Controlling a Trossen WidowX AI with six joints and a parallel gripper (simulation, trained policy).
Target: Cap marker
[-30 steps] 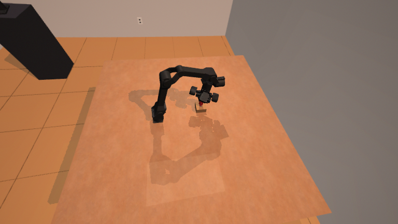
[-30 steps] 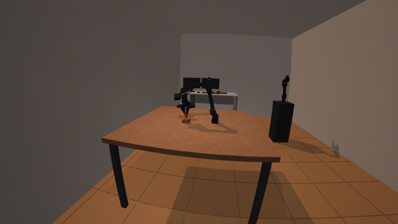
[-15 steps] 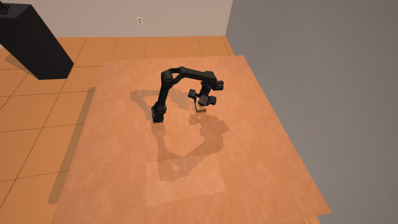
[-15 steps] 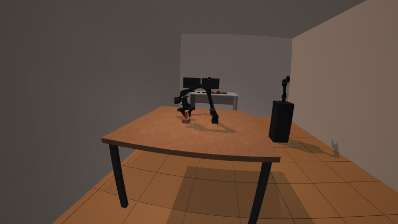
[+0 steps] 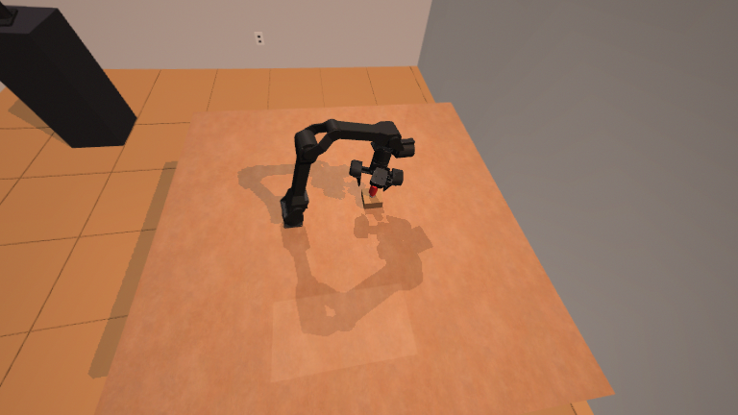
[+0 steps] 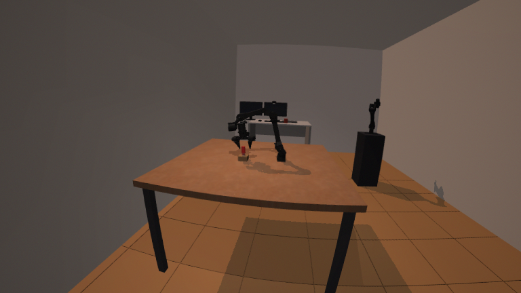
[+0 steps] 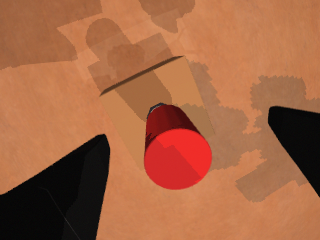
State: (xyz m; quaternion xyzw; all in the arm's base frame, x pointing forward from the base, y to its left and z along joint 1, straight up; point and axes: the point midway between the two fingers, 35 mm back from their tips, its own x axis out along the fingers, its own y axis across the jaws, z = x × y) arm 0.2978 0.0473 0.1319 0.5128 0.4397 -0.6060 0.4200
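Observation:
The red cap (image 5: 372, 190) (image 6: 243, 149) (image 7: 177, 157) stands upright over the marker (image 7: 156, 108) in the holder block (image 5: 372, 205) (image 6: 243, 158) (image 7: 187, 82). Only a small grey and dark sliver of the marker shows at the cap's lower end in the wrist view; the rest is hidden by the cap. Whether the cap is clicked fully on cannot be told. My gripper (image 5: 372, 186) (image 6: 244, 148) (image 7: 191, 128) is wide open above the block. Its fingers stand on either side of the cap, with a gap on both sides, and touch nothing.
The holder block stands on the wooden table (image 5: 479, 290) (image 6: 268, 186), beside the arm's base (image 5: 293, 214) (image 6: 281, 157). Off the table are a black pedestal (image 5: 81, 79) (image 6: 368, 159) and a white desk (image 6: 303, 123) with two monitors.

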